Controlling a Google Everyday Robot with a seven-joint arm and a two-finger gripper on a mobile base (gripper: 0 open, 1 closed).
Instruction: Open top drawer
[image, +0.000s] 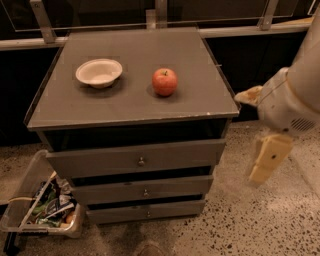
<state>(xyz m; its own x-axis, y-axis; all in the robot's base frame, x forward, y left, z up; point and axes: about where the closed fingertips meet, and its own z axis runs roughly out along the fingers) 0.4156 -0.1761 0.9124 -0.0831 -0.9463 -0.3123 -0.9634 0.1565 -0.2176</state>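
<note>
The top drawer (100, 161) is the widest of three grey-brown drawers in a small cabinet, with a small round metal knob (141, 161) at its centre. Its front sits about flush with the cabinet, below a dark gap under the top. My gripper (266, 161), cream-yellow, hangs from the white arm (292, 102) to the right of the cabinet. It is higher than the cabinet top, clear of the cabinet's right side and touching nothing.
A white bowl (99, 72) and a red apple (164, 81) sit on the cabinet top (200, 102). Two narrower drawers (110, 192) lie below the top one. A clear bin of rubbish (45, 205) stands on the speckled floor at the lower left. A rail and dark wall run behind.
</note>
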